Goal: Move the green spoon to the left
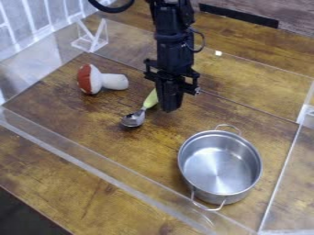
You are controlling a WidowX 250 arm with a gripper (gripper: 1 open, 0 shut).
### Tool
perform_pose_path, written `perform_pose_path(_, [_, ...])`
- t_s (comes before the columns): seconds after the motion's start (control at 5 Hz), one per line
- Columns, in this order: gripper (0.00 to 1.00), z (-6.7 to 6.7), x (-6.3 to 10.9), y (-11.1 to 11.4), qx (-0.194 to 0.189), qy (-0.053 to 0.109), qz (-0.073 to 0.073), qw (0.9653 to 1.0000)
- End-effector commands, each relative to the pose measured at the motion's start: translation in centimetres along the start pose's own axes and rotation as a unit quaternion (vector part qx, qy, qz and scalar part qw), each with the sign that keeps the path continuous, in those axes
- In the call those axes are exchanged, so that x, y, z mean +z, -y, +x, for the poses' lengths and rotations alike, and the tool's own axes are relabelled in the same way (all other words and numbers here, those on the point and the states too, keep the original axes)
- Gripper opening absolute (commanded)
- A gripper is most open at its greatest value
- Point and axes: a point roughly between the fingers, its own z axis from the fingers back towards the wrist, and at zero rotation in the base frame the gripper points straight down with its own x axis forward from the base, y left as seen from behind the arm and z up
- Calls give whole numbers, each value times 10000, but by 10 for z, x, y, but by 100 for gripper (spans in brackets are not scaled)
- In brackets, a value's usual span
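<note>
Gripper (171, 107) points straight down, hanging a bit above the table (252, 101), fingers closed together. The green spoon (141, 107) sits just picture-left of the fingertips: the shiny bowl is down on the wood, and the pale handle angles up toward the gripper until its top end disappears behind it. Honestly can't tell if the fingers are pinching that end or not.

Further picture-left of the gripper lies the red-capped mushroom toy (98, 80), on its side. The steel pot (221, 165) is on the camera side, off to picture-right, well apart.

The surface is dark, worn wood planks, fenced by a low clear acrylic wall (110, 170). Behind the gripper to picture-left are a clear stand (88, 37) and white slats (25, 23).
</note>
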Motion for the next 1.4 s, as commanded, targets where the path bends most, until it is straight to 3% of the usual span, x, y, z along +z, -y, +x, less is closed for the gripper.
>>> perform_pose_path(0.0, [0,1,19,2,287,306,-14,9991])
perform_pose_path(0.6, [0,-14,40,-9,1265,450,-165,9908])
perform_pose_path(1.0, [0,-15,21,-4,1163,395,-233,9922])
perform_pose_path(1.2, [0,-20,49,15,1299,595,-206,9895])
